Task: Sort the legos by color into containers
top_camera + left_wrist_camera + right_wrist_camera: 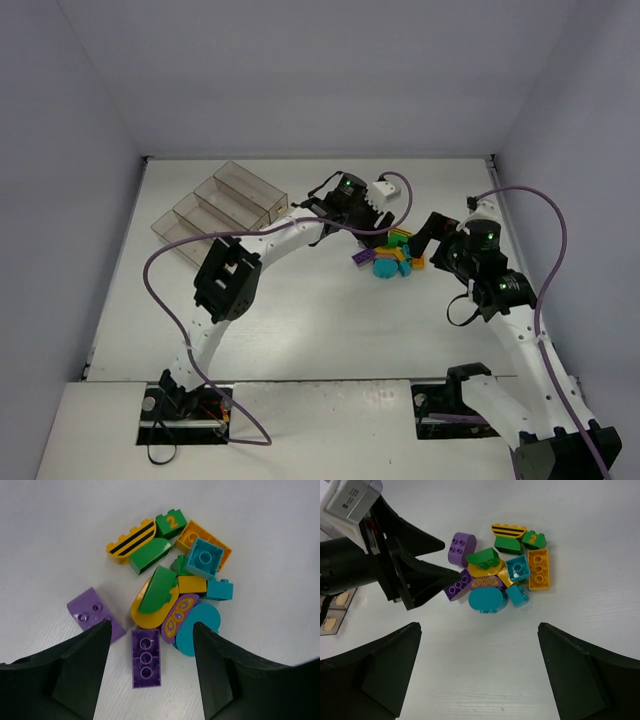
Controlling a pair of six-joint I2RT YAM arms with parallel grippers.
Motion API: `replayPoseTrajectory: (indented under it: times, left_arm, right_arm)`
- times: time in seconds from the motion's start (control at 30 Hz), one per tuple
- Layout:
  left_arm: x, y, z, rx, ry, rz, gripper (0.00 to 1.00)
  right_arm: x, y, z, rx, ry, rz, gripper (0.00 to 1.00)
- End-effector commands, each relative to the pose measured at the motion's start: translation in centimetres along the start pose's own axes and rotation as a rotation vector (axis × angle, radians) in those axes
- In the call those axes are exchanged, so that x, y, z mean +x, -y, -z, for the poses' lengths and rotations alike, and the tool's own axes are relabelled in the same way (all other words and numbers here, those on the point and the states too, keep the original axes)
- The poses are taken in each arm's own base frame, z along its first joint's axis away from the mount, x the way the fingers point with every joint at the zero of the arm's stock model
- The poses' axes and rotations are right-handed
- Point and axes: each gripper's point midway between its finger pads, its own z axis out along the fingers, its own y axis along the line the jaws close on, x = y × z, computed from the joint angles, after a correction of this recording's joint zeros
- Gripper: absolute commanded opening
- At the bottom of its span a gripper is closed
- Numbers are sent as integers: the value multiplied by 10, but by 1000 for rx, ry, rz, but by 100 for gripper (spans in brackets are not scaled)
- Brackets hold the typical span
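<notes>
Multicoloured small plastic bricks (392, 258) lie heaped tight, right of the white table's (330, 330) centre. The left gripper (151, 630) blocks their far-left side and the right gripper (479, 627) their right. The near side is free. Clear smoky plastic bins (215, 205) stand well apart, in the far-left corner.

The top external camera looks down from high above and behind the arm bases at the near edge, far enough off to take in the whole worktop (330, 330). The left wrist camera looks steeply down past the left end effector (150, 630), close over the legos (155, 587), while the right wrist camera looks down past the right end effector (479, 627) from somewhat farther off. All three views share that pile, and the right wrist view also catches the left end effector.
</notes>
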Motion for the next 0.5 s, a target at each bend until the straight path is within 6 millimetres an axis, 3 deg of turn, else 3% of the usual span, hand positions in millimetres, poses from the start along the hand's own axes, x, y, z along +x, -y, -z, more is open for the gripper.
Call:
replayPoseTrajectory:
  times: [0.0, 0.23, 0.47]
  left_arm:
    - [-73, 19, 9, 19, 193, -118, 60]
    - [-62, 13, -22, 17, 173, -131, 58]
    - [-47, 5, -41, -30, 149, -145, 51]
  right_arm:
    - [-3, -2, 4, -10, 26, -51, 99]
    - [7, -1, 5, -19, 2, -75, 99]
    - [12, -1, 10, -23, -4, -83, 99]
